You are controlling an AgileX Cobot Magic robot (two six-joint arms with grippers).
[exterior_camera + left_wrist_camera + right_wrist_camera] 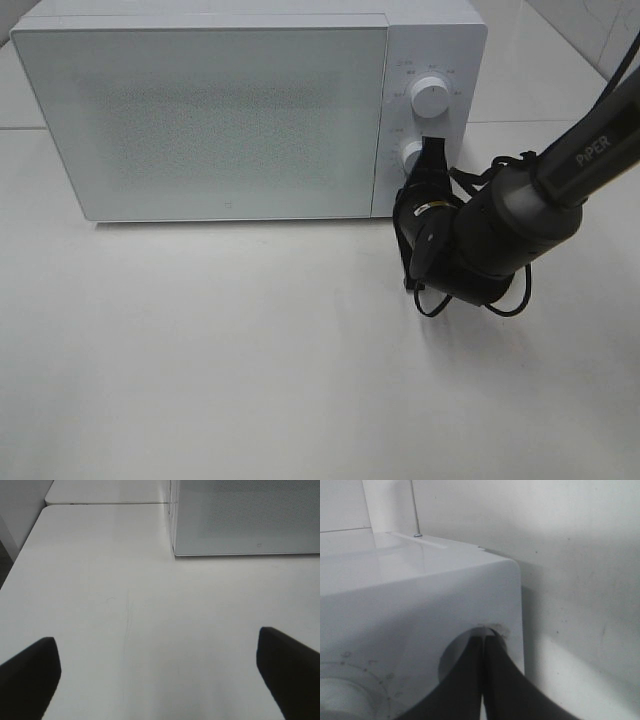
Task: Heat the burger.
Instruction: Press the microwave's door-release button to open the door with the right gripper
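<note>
Microwave [230, 120]: white, boxy, rounded corners, at the back of the desk [250, 380]. Its door [200, 120] is shut, with a finely speckled grey panel that cannot be seen through. The burger shows in no view; cannot tell whether it is inside.

Control strip at the microwave's right end: two round white knobs, upper knob [431, 98] above lower knob [411, 155].

Right gripper [432, 150]: black jaws pressed flat together with nothing between them, tips against the lower knob. Black cable [430, 300] loops under its wrist.

Left gripper [160, 680]: jaws spread wide and empty, over bare desk off the microwave's front left corner.

Desk surface is smooth matt white; the stretch in front of the microwave is bare, with a seam to a second slab behind the microwave's left end.
</note>
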